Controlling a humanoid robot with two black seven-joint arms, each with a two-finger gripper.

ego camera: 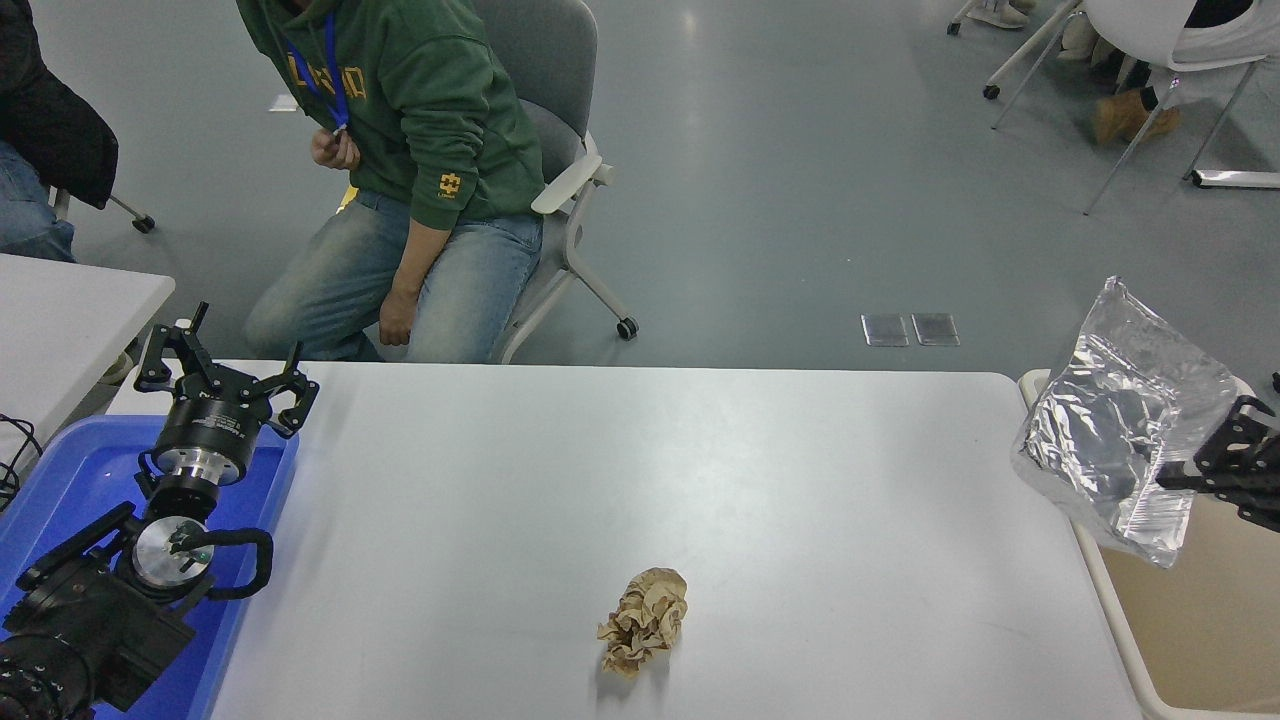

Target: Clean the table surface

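The white table surface (700, 480) fills the middle of the head view. A crumpled brown paper ball (644, 618) lies on it near the front edge. My right gripper (1205, 465) comes in from the right edge and is shut on a crinkled silver foil bag (1125, 425), held off the table's right end above a beige bin (1190, 610). My left arm is parked at the lower left, its gripper (225, 365) open and empty over a blue tray (70, 480).
A person in a green hoodie (420, 110) sits on a grey chair at the far side. A smaller separate white table (70, 310) stands at the left. More chairs stand at the top right.
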